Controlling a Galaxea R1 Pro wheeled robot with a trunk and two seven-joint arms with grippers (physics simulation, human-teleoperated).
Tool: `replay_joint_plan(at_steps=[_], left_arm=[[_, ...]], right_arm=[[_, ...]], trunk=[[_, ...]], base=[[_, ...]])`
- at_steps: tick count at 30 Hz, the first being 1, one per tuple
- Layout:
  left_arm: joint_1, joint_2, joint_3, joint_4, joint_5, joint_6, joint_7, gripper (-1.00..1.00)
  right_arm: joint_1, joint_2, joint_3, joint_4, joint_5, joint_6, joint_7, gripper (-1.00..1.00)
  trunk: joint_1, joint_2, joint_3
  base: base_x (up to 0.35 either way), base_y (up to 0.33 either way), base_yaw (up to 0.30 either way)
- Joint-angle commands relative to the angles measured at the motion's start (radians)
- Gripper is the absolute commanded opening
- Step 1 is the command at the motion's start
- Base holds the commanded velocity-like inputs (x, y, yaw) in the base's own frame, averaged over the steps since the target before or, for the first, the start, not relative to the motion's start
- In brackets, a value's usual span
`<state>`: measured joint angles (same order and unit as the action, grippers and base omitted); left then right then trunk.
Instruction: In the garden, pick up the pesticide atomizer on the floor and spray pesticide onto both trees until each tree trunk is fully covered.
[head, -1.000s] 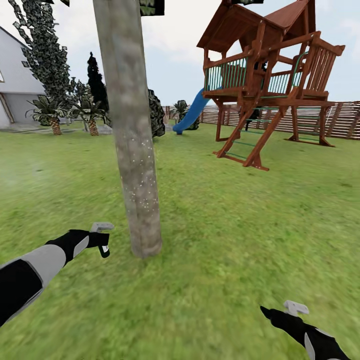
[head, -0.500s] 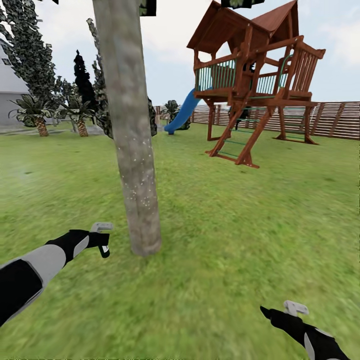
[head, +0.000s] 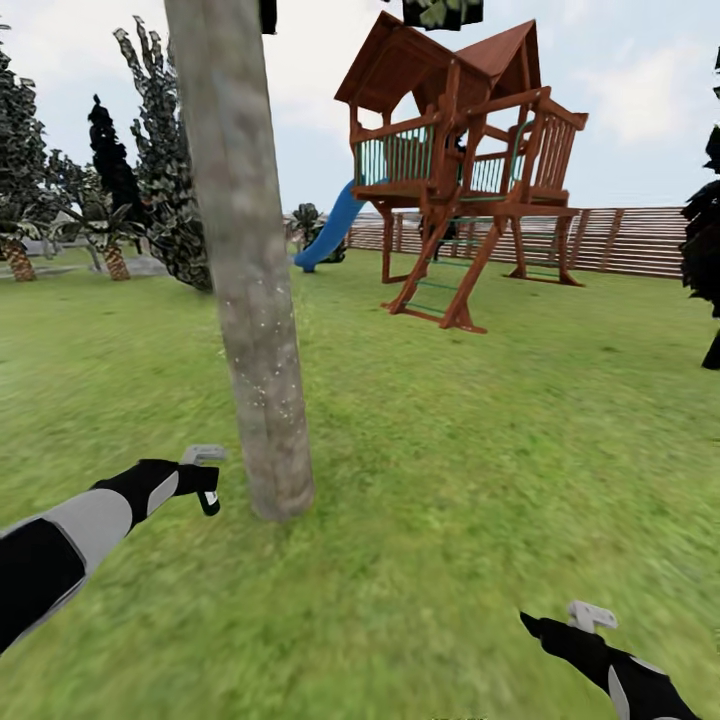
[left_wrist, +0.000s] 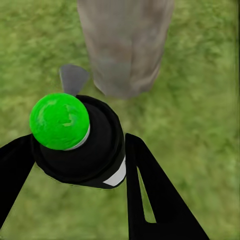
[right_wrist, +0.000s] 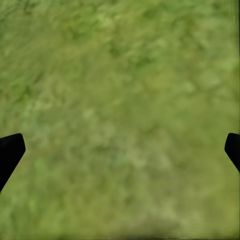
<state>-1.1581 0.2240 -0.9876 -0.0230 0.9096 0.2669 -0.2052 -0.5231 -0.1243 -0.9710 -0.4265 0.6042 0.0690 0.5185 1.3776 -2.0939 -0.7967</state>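
Left gripper (left_wrist: 75, 150) is clenching the pesticide atomizer (left_wrist: 82, 145), a dark bottle with a green ball cap and a white label patch, which is sitting between the two black fingers (left_wrist: 150, 195). In the head view the left gripper (head: 205, 490) is hanging low over the lawn (head: 480, 480) just beside the base of the tree trunk (head: 250, 300), apart from the bark, with the atomizer (head: 207, 497) showing as a small dark shape at its tip. Fine pale specks are showing on the lower part of the mottled grey-brown trunk. From the left wrist, the trunk base (left_wrist: 125, 45) is standing directly beyond the bottle. Right gripper (right_wrist: 120, 150) is hanging released over bare grass, its fingertips (right_wrist: 10, 150) spread wide at the frame edges with nothing between them; in the head view it (head: 535, 625) is sitting low on the robot's right, well apart from the trunk. A wooden play tower (head: 455, 170) with a blue slide (head: 325, 230) is standing farther back, before a slatted fence (head: 620, 240).
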Motion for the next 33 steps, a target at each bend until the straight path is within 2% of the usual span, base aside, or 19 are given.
replay_joint_plan(at_steps=[1,11,23,33], left_arm=[[0.0,0.0,0.0,0.0,0.0,0.0,0.0,-1.0],[0.0,0.0,0.0,0.0,0.0,0.0,0.0,-1.0],[0.0,-0.001,0.0,0.0,0.0,0.0,0.0,-1.0],[0.0,-0.004,0.0,0.0,0.0,0.0,0.0,-1.0]], right_arm=[[0.0,0.0,0.0,0.0,0.0,0.0,0.0,1.0],[0.0,0.0,0.0,0.0,0.0,0.0,0.0,1.0],[0.001,0.0,0.0,0.0,0.0,0.0,0.0,1.0],[0.0,0.0,0.0,0.0,0.0,0.0,0.0,1.0]], trunk=[[0.0,0.0,0.001],[0.0,0.0,0.006],[0.0,0.0,0.007],[0.0,0.0,0.007]], base=[[0.0,0.316,-0.25],[-0.029,0.315,-0.244],[-0.144,0.298,-0.032],[-0.131,0.289,-0.253]])
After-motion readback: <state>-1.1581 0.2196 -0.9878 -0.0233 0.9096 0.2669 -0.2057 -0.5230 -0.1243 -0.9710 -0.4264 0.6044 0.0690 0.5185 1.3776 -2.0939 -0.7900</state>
